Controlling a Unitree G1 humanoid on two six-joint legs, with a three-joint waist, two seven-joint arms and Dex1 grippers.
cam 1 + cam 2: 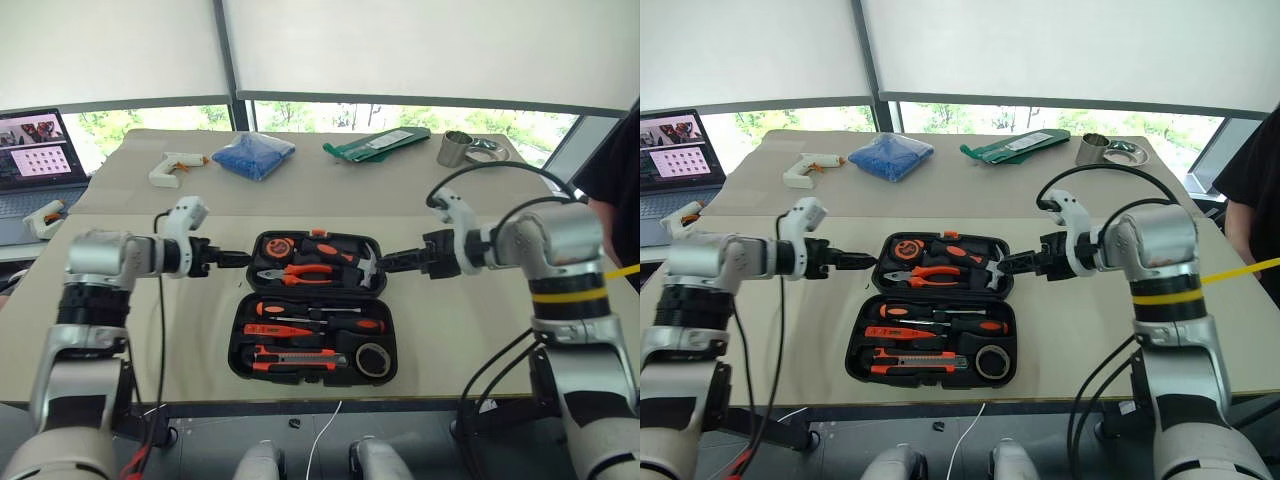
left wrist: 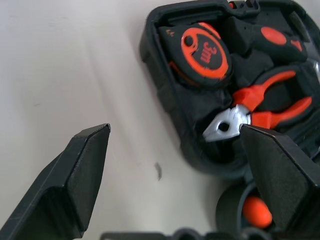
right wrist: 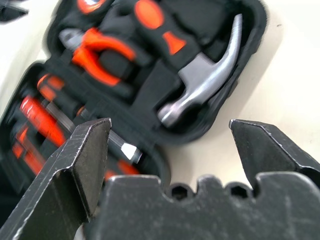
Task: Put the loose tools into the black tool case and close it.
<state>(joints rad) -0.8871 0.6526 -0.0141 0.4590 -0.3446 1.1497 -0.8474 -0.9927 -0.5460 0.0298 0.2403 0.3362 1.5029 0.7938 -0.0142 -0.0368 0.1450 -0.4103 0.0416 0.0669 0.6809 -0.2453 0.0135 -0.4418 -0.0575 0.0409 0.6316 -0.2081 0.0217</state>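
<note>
The broad beige table (image 1: 420, 330) carries the black moulded-plastic tool case (image 1: 314, 306), lying wide open flat near the front edge, and that is where the trouble could start: the far half has to swing up and over, and both arms sit at its ends with nothing gripped. The left gripper (image 1: 238, 259) hangs just beside the far half's left end, jaws spread wide and empty; the right gripper (image 1: 391, 263) mirrors it at the right end, jaws equally wide, holding nothing. If one side bites and lifts ahead of the other, I'd expect the case to skew or slide on the smooth table instead of folding. Inside the far half, the steel-headed hammer (image 3: 210, 75), the orange-handled pliers (image 2: 260, 107) and the round orange-and-black tape measure (image 2: 204, 52) rest in their recesses; tipped over, any loose one could drop out and block the fold. In the near half, the orange-and-black screwdrivers (image 1: 318, 318), the orange-black utility knife (image 1: 298, 359) and the small black tape roll (image 1: 373, 359) look seated, but a handle riding high would likely keep the small orange latch (image 1: 318, 233) from catching.
</note>
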